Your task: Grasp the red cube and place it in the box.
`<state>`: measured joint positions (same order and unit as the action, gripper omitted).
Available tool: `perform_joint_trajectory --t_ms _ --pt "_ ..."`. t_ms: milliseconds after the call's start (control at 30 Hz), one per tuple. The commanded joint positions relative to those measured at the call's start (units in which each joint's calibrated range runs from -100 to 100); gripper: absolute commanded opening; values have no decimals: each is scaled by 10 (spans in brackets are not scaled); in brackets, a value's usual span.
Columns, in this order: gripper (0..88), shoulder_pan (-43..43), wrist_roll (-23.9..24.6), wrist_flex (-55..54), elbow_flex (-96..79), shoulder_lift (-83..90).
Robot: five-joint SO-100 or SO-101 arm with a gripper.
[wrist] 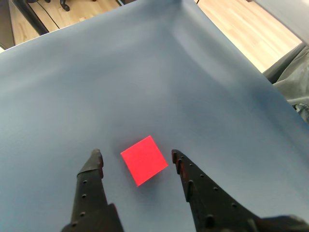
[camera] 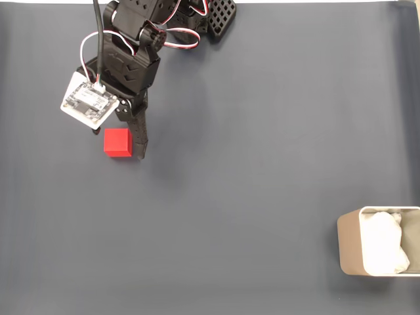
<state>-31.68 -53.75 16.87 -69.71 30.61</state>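
Straddling the red cube [wrist: 144, 160], the gripper [wrist: 136, 156] is standing spread wide in the wrist view, one black finger showing on each side of the cube with blue cloth visible between cube and fingertips on both sides. Nothing is being pinched or touched as far as this view shows. The cube is lying just ahead of and between the fingertips, turned at an angle so that a corner, not a flat face, is pointing toward each finger; being a cube it is offering no long axis, so the closing move, in my judgement, is turning on whether the fingers will meet corners or whether the wrist needs a little rotation first.

In the fixed view the gripper [camera: 118, 143] is sitting at upper left, its long dark finger running down the right side of the red cube [camera: 118, 142], with the arm's black body and a white circuit board just above.

Farther off, the blue-grey cloth [camera: 249, 164] is stretching away bare, and the box [camera: 349, 243], tan-walled with white padding inside, is waiting well apart at the lower right edge.
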Motion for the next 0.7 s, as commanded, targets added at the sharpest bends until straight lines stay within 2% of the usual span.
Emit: perform_joint_trajectory --t_ms 0,667 --pt "338 8 4 -20 -4 -2" --pt "344 16 -2 -87 -5 -77"
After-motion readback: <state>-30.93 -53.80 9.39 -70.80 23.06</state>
